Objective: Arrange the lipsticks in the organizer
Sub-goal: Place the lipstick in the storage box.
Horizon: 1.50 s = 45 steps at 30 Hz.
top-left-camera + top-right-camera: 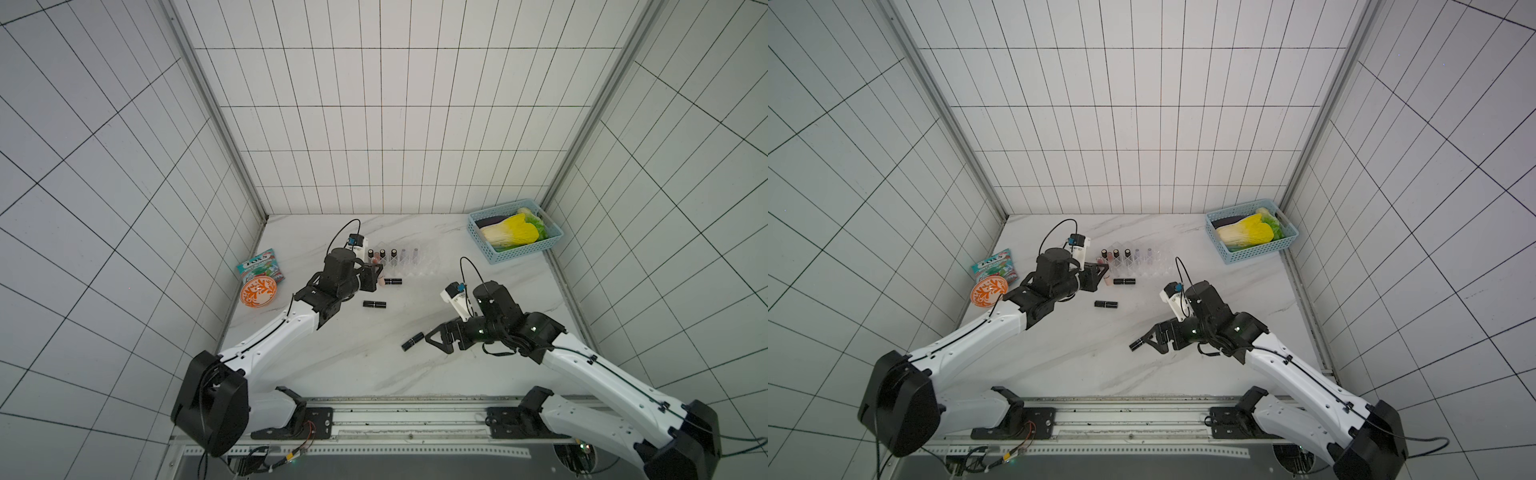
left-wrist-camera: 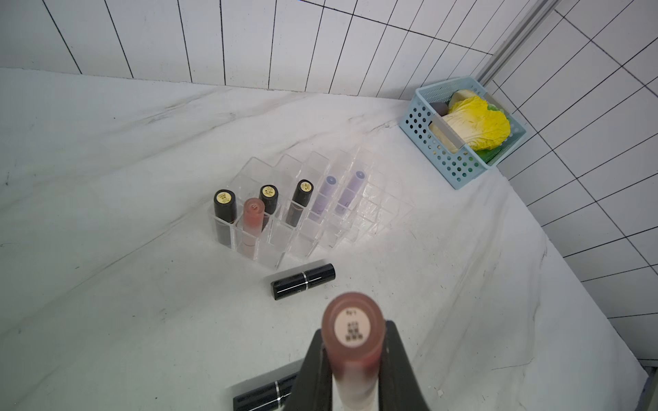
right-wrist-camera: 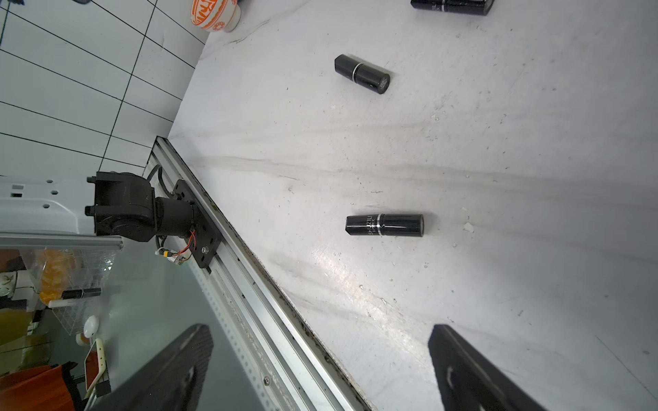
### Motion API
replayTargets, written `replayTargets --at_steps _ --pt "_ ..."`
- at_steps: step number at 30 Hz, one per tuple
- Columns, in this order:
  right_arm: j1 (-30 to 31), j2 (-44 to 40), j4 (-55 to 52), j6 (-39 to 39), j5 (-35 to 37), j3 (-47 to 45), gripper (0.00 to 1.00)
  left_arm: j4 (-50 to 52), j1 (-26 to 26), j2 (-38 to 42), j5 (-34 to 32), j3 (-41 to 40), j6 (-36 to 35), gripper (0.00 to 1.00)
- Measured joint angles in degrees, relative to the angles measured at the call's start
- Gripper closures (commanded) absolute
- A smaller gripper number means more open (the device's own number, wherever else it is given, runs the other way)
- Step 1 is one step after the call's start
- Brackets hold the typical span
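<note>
Toward the worktop's (image 2: 106,284) back edge: organizer (image 2: 359,220), six lipsticks (image 2: 302,199) upright in its slots, clearest from the left wrist. Just in front, left hand (image 2: 354,359) clamped on a pink lipstick (image 2: 353,322). Nearer the front edge, right hand (image 3: 320,331) spread wide and empty, black lipstick (image 3: 384,225) lying just ahead, untouched.

We get even, diffuse white light in both top views: the tiled walls (image 1: 395,124) are bright and grey off toward the corners. The wide lens bows the tile lines at the edges. Shadows on the desk (image 1: 374,365) are faint and soft.

In the left wrist view, the pink lipstick (image 2: 352,341) clamped in the left claw (image 2: 354,329) is blurred. The organizer (image 2: 374,213) is sharp but nearly lost against the marble.

In the right wrist view, glare shines beside a black lipstick (image 3: 384,225). The parted fingers (image 3: 473,373) of the right claw (image 3: 318,332) look dark and soft.
</note>
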<state>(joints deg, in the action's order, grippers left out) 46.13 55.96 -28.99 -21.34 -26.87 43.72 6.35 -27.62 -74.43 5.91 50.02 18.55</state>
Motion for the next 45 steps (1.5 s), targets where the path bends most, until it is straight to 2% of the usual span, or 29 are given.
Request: replayTargets --at_steps 9,16,28,40,42,45 --pt "-0.02 0.0 -0.98 0.98 0.87 0.0 0.01 -9.94 3.37 -12.13 -1.53 0.83 -5.66 0.91" --pt "-0.42 -0.66 -1.68 1.55 1.22 0.0 0.01 -15.89 4.44 -22.49 0.79 6.91 -6.82 0.91" --pt "-0.79 -1.79 -1.81 1.66 1.2 0.0 0.01 -21.03 4.48 -29.53 1.79 10.12 -8.09 0.89" --pt "-1.16 -2.89 -1.84 1.66 0.94 -0.02 0.01 -22.47 4.52 -30.25 -0.13 9.86 -9.42 0.83" --pt "-1.16 -3.02 -1.86 1.66 0.74 -0.02 0.01 -22.64 4.52 -30.4 -0.5 9.86 -9.57 0.8" --pt "-1.16 -3.06 -1.95 1.73 0.68 -0.02 0.01 -22.91 4.42 -30.47 -1.05 9.86 -10.23 0.59"
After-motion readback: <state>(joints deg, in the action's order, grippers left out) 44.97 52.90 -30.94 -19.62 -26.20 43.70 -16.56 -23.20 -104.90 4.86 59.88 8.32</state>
